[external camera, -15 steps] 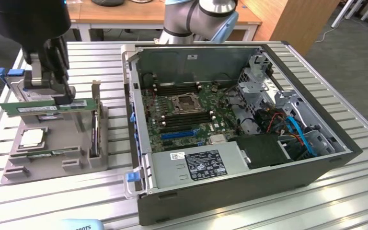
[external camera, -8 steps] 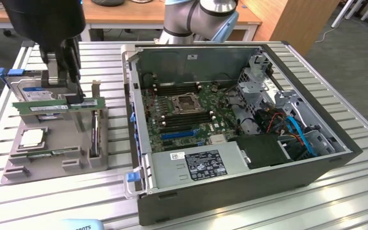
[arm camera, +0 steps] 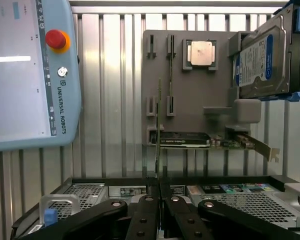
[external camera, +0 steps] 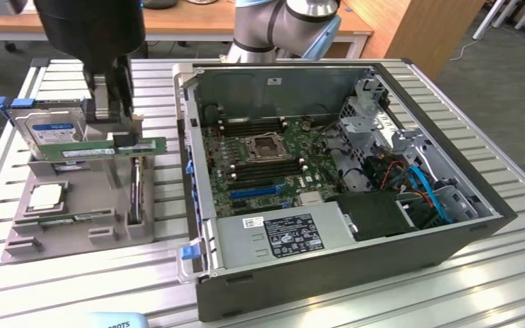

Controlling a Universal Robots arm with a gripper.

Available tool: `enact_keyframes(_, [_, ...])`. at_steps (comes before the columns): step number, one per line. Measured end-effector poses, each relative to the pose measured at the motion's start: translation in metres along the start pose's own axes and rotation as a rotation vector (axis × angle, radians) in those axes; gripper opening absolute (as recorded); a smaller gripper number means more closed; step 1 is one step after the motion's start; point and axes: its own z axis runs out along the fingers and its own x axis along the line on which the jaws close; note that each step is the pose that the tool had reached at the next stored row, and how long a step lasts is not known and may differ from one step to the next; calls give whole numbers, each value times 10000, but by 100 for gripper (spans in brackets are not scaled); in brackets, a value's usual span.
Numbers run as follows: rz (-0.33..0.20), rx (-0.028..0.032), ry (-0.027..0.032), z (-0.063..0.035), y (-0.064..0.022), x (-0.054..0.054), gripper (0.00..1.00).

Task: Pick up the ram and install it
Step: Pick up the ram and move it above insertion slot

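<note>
Two memory sticks are counted in the exterior view: the ram [external camera: 98,152] at the twelve o'clock end of the grey holder tray [external camera: 62,240], and a second stick [external camera: 66,220] towards its six o'clock end. One hard drive [external camera: 48,130], one processor chip [external camera: 46,197] and one expansion card [external camera: 135,195] are counted on that single tray. One open computer case [external camera: 335,280] is seen at the tray's three o'clock, with one power supply [external camera: 276,236] inside. One teach pendant [arm camera: 30,75] bearing one red button [arm camera: 55,39] is counted in the wrist view.

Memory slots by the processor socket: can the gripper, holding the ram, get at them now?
Probably yes: the computer case lies open, nothing covers the memory slots, and the gripper holds the ram above the tray beside it.
</note>
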Motion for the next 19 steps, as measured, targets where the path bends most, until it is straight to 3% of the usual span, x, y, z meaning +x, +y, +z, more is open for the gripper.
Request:
enact_keyframes(12, [0, 1, -1, -4, -331, -10, 12])
enact_keyframes(19, [0, 0, 0, -7, -480, -14, 12])
